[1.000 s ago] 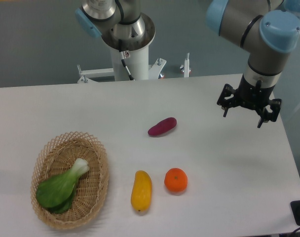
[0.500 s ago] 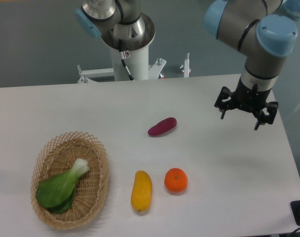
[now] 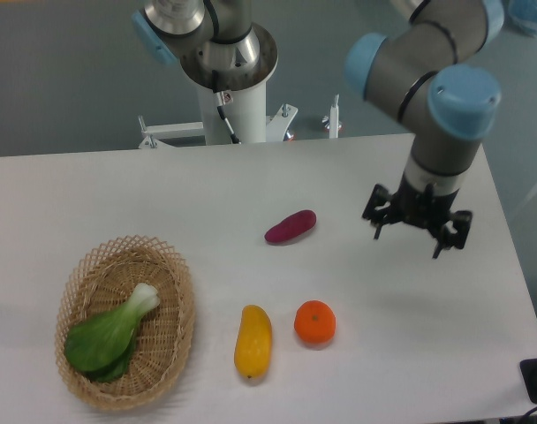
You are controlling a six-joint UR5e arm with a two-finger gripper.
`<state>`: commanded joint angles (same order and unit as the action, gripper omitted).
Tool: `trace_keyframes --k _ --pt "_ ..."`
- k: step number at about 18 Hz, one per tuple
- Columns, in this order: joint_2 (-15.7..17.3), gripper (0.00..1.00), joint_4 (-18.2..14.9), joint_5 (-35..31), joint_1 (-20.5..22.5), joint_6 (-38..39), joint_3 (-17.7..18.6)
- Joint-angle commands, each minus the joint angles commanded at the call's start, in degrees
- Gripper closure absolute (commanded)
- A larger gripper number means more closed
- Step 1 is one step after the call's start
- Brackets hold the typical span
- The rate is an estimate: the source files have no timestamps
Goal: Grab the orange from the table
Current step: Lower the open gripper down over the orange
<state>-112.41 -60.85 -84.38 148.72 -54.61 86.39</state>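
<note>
Now the gripper point(image 3: 416, 230) hangs over the right part of the table point(image 3: 92, 194), with its two fingers spread wide and nothing between them. It points downward, and it holds no object. A faint shadow lies on the white surface below it.

Down toward the front edge sits the orange point(image 3: 314, 321) — it rests on the table, untouched, and it is well apart from the gripper, which is further back and to the right of it. Just beside the orange, on its left, lies the mango point(image 3: 253, 341), yellow-orange and long, with its length going from front to back; the two fruits are close but do not touch. Behind them, near the middle of the table, lies the purple sweet potato point(image 3: 291, 227), a little tilted.

On the left side stands a woven basket point(image 3: 174, 340), and inside it lies a bok choy point(image 3: 109, 334) with green leaves and a pale stalk end that points up and to the right.

Behind the table the white robot base point(image 3: 234, 108) stands on its mount.
</note>
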Motion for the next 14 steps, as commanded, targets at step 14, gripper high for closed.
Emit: trace_keyframes --k 14 --pt "-8.6 0.00 12.2 -6.1 -9.7 15.1 3.9"
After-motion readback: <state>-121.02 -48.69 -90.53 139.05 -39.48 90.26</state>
